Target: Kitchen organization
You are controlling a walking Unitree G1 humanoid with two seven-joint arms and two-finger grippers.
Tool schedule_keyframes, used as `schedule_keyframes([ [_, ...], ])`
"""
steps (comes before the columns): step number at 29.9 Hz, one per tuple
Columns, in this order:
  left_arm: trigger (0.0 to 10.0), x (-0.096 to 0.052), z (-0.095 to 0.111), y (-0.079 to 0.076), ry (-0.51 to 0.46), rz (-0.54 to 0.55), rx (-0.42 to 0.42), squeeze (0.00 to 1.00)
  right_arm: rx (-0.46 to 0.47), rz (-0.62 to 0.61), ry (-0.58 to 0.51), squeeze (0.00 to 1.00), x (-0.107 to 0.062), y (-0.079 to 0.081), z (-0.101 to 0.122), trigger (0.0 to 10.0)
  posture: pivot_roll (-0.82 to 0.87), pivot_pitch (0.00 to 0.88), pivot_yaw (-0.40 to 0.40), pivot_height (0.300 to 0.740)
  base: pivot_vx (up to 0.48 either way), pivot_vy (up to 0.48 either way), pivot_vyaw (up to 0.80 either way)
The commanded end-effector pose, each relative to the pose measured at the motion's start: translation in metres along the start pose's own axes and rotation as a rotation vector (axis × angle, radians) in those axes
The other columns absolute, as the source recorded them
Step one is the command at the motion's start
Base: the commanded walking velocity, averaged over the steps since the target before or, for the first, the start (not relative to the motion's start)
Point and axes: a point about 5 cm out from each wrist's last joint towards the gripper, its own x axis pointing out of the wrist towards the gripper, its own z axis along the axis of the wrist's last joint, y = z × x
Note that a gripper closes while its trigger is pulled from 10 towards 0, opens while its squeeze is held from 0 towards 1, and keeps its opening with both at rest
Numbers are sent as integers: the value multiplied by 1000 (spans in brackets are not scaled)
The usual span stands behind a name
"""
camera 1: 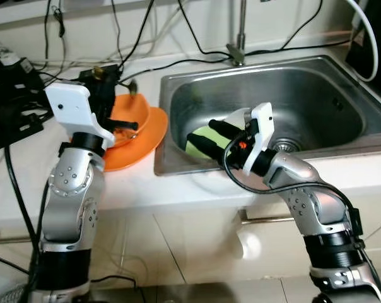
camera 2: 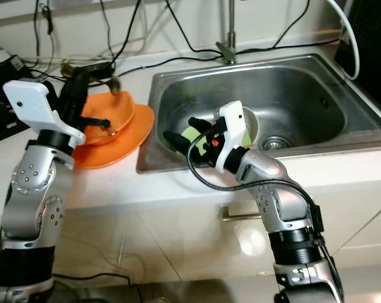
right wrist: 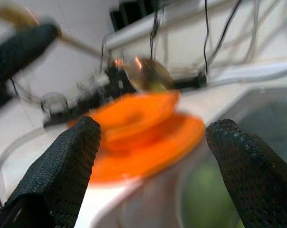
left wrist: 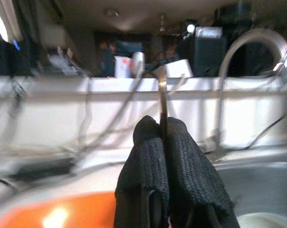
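Evidently midway: the left gripper pinches a spoon above the orange dishes at nine o'clock of the sink, while the right gripper, fingers spread and empty, hovers over a green bowl in the sink.

Orange bowl on orange plate

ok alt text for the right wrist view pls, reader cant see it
Two black fingers of the open right end effector frame stacked orange dishes on a white counter beside a steel sink. A metal spoon hovers above the dishes; the image is blurred.
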Motion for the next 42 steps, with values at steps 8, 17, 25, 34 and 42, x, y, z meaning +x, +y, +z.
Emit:
schedule_keyframes([
  [8,0,11,-2,-2,12,42,-602,0,128,-84,-88,0,10,-5,11,10000,-16,0,149,740,0,0,0],
  [17,0,11,-21,-6,78,39,-953,0,280,-56,-149,0,17,0,20,10000,-24,4,145,740,0,0,0],
  [25,0,13,-30,-14,108,6,-1072,0,421,1,-198,0,22,4,29,10000,-33,7,141,740,0,0,0],
  [34,0,18,-30,-19,103,-23,-1126,0,560,50,-211,0,30,11,30,10000,-34,5,142,740,0,0,0],
  [42,0,22,-21,-20,77,-44,-1149,0,631,63,-208,0,33,12,26,10000,-30,7,141,740,0,0,0],
])
